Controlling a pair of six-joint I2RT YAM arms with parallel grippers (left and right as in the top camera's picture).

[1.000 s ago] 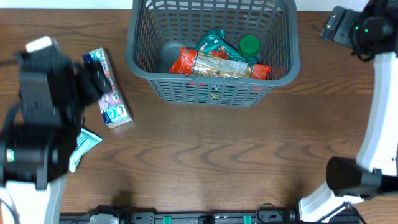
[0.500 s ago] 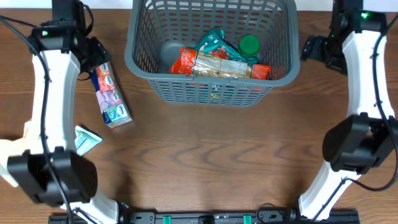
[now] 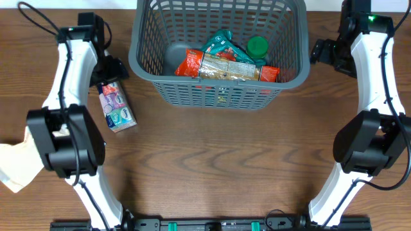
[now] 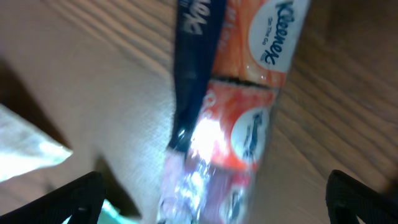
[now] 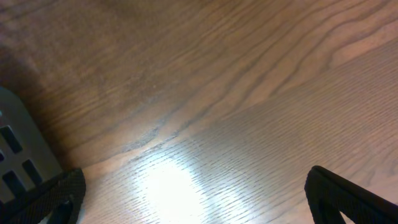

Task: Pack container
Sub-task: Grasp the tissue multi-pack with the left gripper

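The container, a dark grey slotted basket (image 3: 218,90), stands at the back centre. It holds a red packet (image 3: 188,63), a long cracker sleeve (image 3: 228,69), a teal packet (image 3: 221,45) and a green lid (image 3: 257,45). A multipack of Kleenex tissues (image 3: 115,106) lies on the table left of the basket. My left gripper (image 3: 109,72) hovers open just above its far end. In the left wrist view the pack (image 4: 249,93) fills the space between the wide-spread fingers (image 4: 214,199). My right gripper (image 3: 321,51) is open and empty beside the basket's right wall.
A cream cloth (image 3: 16,163) lies at the table's left edge. A white corner (image 4: 25,149) and a bit of teal wrapper (image 4: 115,211) show left of the tissue pack. The right wrist view shows bare wood (image 5: 217,124) and the basket's corner (image 5: 12,155).
My left arm has swung in from the left and now reaches over the tissue pack's far end. The right arm has settled beside the basket. The tissue pack has not moved.
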